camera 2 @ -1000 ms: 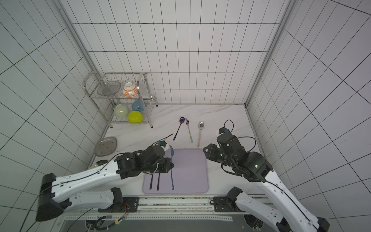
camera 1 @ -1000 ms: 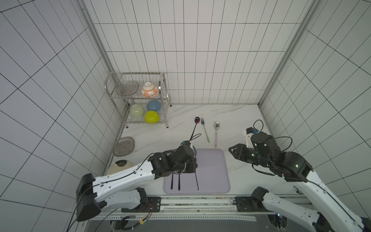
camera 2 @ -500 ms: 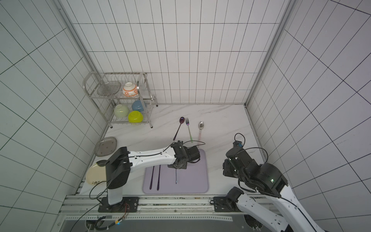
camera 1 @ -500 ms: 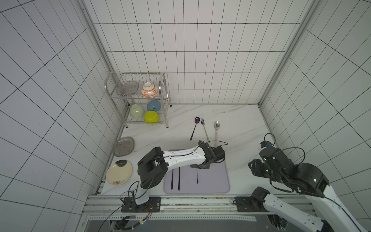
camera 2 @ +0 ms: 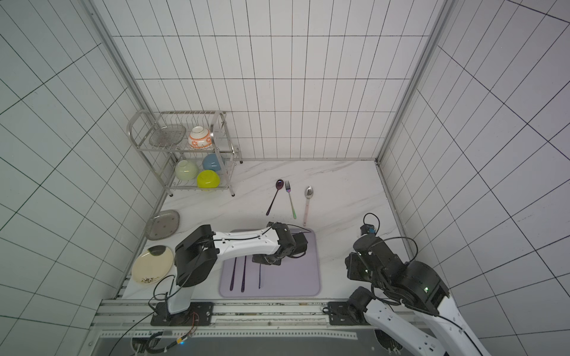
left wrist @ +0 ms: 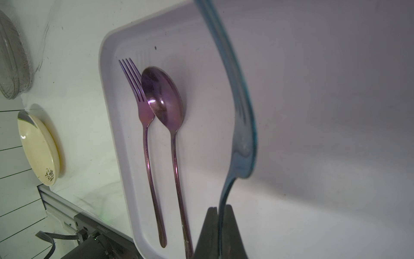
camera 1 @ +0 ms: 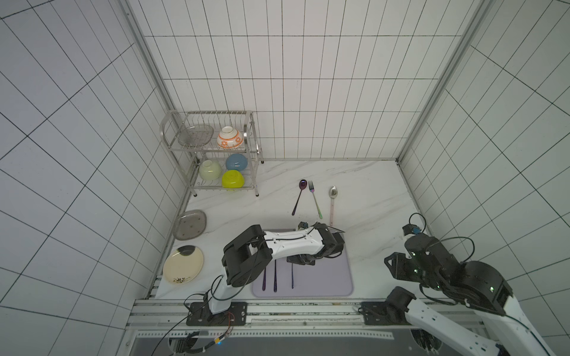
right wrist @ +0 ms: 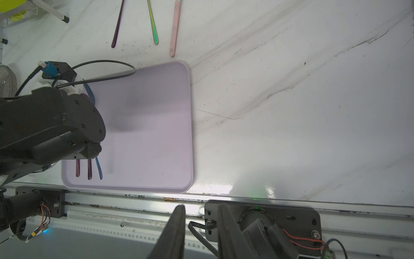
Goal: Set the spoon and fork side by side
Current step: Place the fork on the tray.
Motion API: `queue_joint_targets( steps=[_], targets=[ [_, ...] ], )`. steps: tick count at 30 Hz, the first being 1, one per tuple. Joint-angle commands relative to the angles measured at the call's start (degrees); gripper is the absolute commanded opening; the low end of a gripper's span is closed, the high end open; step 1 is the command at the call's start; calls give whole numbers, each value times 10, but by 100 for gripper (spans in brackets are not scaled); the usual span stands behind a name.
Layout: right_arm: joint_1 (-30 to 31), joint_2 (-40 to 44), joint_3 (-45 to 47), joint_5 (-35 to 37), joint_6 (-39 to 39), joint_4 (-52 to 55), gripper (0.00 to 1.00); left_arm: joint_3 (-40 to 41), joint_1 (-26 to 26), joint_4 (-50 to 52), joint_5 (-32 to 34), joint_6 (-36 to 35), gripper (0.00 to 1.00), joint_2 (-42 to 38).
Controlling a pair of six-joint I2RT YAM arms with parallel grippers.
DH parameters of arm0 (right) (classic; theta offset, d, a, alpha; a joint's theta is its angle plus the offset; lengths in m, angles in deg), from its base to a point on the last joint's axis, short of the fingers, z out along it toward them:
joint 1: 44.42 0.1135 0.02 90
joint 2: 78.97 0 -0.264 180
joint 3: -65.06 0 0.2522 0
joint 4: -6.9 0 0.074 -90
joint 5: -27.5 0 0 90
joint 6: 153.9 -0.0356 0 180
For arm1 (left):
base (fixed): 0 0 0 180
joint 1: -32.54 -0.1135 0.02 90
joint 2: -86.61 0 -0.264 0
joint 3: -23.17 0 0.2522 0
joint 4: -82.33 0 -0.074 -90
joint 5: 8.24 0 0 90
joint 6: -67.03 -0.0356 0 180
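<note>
**Now a blue fork is gripped beside the paired fork and spoon**

On the left part of the lavender tray (left wrist: 105, 89), a purple fork (left wrist: 145, 125) and a purple spoon (left wrist: 163, 96) are laid side by side, heads pointing far, with the spoon bowl just touching the fork's neck. Just to the right of the spoon, a blue fork (left wrist: 242, 112) is pinched by its handle between the closed jaws of the left gripper (left wrist: 220, 224). Whether its handle end touches the tray cannot be told.

Farther back on the marble counter, a dark spoon (camera 1: 300, 197), a rainbow-handled fork (camera 1: 315, 198) and a pink-handled spoon (camera 1: 332, 200) are lined up. At the far left a dish rack (camera 1: 212, 148) is seen, with a grey plate (camera 1: 190, 224) and a cream plate (camera 1: 183, 264) nearer.

Well to the right of the tray, the right gripper (right wrist: 200, 209) is held over the near rail, its jaws narrowly parted with nothing between them.
</note>
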Motion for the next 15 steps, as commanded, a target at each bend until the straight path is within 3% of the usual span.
queue_joint_targets(
  steps=[1,15],
  targets=[
    [-3,6,6,-3,7,17,28,7,4,2,13,14,0,10],
    [-3,44,18,3,-29,45,26,7,10,-26,-11,6,11,50]
  ],
)
